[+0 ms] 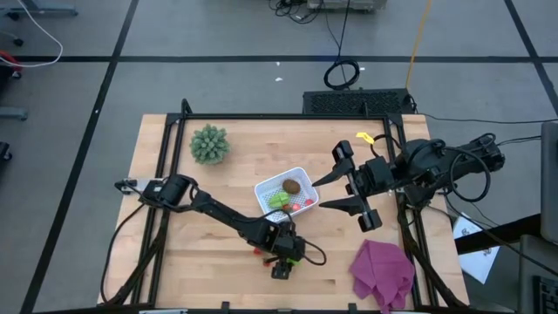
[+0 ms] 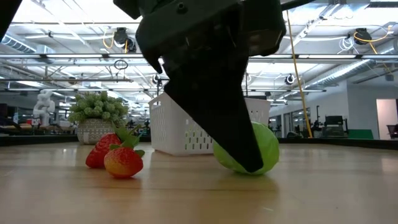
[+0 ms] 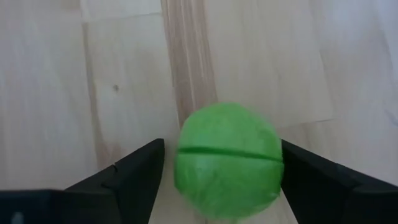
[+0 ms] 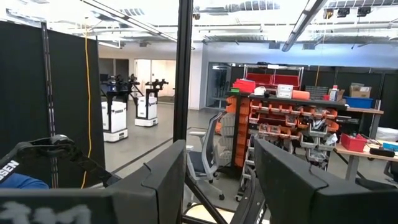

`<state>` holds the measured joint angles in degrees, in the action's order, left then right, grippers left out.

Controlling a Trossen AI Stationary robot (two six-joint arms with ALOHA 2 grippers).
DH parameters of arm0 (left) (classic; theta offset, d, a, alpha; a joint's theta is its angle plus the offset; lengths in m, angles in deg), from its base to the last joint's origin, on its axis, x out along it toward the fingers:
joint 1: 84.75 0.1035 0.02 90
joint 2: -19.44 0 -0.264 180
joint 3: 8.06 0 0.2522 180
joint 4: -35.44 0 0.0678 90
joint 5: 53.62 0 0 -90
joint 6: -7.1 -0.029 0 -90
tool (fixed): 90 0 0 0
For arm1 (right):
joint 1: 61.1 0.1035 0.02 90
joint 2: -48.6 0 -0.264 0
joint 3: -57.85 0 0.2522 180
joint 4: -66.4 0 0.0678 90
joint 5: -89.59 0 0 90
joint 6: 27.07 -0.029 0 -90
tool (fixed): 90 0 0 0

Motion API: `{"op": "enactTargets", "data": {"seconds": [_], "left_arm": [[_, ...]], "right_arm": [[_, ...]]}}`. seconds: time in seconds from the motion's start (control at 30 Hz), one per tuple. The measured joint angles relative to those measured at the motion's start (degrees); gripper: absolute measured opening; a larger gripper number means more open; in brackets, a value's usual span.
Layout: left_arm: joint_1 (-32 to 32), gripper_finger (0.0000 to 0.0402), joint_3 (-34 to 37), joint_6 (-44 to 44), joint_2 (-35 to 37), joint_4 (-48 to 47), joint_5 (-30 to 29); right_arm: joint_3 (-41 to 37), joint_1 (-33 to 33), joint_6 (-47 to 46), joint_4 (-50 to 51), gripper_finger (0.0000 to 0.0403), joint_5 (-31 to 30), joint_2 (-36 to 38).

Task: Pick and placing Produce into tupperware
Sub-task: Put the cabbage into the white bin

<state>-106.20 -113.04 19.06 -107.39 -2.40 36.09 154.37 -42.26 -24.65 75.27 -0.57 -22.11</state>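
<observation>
Overhead, the left arm reaches across the pale wooden tabletop (image 1: pixel 218 262) to its near middle, where the left tool (image 1: pixel 281 255) points down, just near of the small white rectangular plastic container (image 1: pixel 267 188). That container sits at the tabletop's centre and holds a brown round piece (image 1: pixel 291 186), a green leafy piece (image 1: pixel 278 200) and small pink-red balls (image 1: pixel 306 202). A spiky green plant (image 1: pixel 209 144) stands at the far left and a crumpled purple cloth (image 1: pixel 382 272) lies at the near right. The right arm waits to the right of the container with the right tool (image 1: pixel 347 181) partly open and empty.

At tabletop height, the left tool's dark finger (image 2: pixel 217 118) comes down against a round green toy vegetable (image 2: pixel 266 149) resting on the wood. Two red toy strawberries (image 2: pixel 118 157) lie to its left, with the container behind them and the plant farther back.

From the left wrist, the green ball (image 3: pixel 227 160) sits between the two dark fingers (image 3: pixel 134 177), which stand partly open on either side of it; whether they touch it I cannot tell.

From the right wrist, the right tool's fingers (image 4: pixel 168 180) are parted, with only the room beyond.
</observation>
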Motion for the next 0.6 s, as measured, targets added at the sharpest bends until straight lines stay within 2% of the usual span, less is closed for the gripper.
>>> {"op": "enactTargets", "data": {"seconds": [0.47, 0.6], "left_arm": [[0.0, 0.0235, 0.0, 0.2, 0.0, 0.2, 0.2], [-0.2, 0.0228, 0.0, 0.5, 0.1, 0.2, 0.3]], "right_arm": [[0.0, 0.0, 0.0, 0.0, 0.018, 0.0, 0.0], [0.0, 0.0, 0.0, 0.0, 0.018, 0.0, 0.0]]}}
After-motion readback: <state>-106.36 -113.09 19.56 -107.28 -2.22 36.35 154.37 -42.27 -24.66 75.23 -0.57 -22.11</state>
